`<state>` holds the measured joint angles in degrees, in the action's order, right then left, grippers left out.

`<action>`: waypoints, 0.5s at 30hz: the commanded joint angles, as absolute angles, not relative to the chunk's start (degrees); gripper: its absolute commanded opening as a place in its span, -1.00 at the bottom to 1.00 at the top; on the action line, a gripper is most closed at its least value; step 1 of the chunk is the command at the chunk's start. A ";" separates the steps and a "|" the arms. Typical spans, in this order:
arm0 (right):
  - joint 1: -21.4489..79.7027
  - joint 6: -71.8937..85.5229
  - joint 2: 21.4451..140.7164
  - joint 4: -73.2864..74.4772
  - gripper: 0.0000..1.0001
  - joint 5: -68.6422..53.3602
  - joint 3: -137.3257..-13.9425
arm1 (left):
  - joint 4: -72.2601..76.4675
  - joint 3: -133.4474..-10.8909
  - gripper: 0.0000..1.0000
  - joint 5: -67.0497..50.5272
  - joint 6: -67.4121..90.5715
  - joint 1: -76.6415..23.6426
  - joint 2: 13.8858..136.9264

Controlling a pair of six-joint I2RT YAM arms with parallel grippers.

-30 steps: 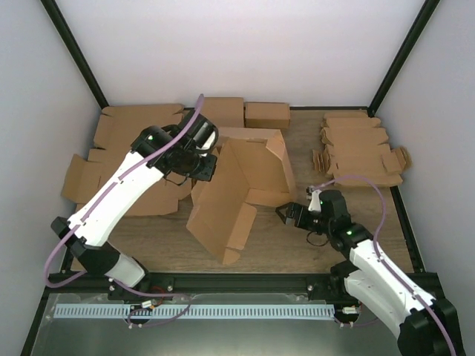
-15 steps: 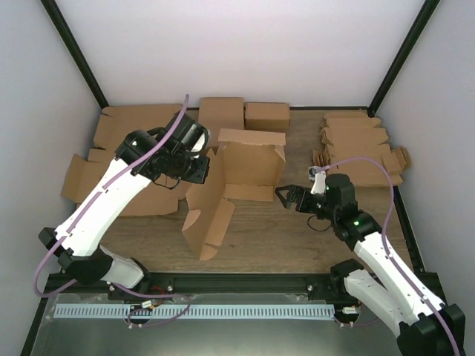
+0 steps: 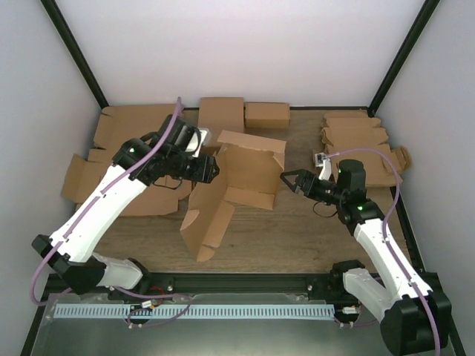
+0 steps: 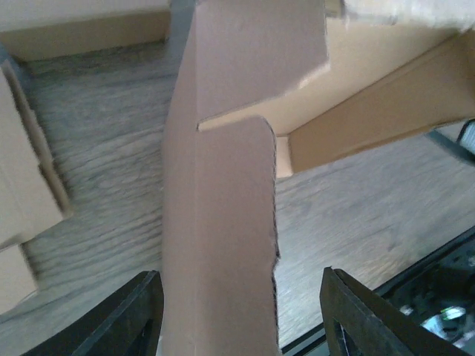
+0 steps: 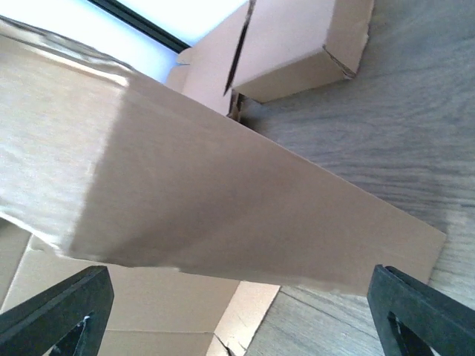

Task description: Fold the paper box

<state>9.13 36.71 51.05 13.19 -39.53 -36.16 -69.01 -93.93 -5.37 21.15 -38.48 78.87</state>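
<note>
We find blanks (image 3: pixel 356 137) far right and a small box (image 3: pixel 267 115) far behind. The box (image 3: pixel 249 174) stands half-folded. The left gripper (image 3: pixel 211 171) and right gripper (image 3: pixel 288 180) are both spread.

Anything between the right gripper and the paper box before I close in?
Nothing visible stands in the way. The right gripper, jaws open, is right beside the right edge of the paper box. Its wrist camera shows the box's panel straight ahead, unobstructed.

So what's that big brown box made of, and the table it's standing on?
The paper box looks like plain brown corrugated cardboard, matte and unprinted; its cut edge shows ragged in the left wrist view. The table shows grey-brown wood grain with a matte finish: wood or a wood-look laminate, I cannot tell which.
</note>
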 commanded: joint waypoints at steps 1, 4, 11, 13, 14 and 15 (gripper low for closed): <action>8.44 35.21 50.08 13.83 0.92 -41.51 -41.18 | -55.61 -90.38 0.26 -17.63 22.72 -34.13 74.04; 8.39 33.71 47.52 16.60 0.92 -38.35 -43.46 | -49.35 -88.60 0.43 -22.34 24.98 -29.97 69.35; 8.44 31.58 49.26 20.42 0.70 -38.65 -48.90 | -41.94 -81.61 0.44 -40.91 26.08 -13.00 68.18; 8.44 31.48 50.19 20.10 0.69 -38.65 -49.56 | -38.26 -78.17 0.49 -45.14 26.44 -10.46 69.09; 8.44 31.35 50.79 20.05 0.70 -38.53 -49.87 | -36.90 -76.86 0.58 -46.69 26.45 -10.09 69.73; 8.44 31.19 51.57 20.04 0.71 -38.62 -50.28 | -35.66 -75.77 0.65 -47.31 26.38 -10.01 70.43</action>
<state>9.06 32.73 49.56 18.06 -38.52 -47.24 -43.16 -81.12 -36.18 25.45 -12.21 66.89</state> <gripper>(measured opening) 0.849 0.772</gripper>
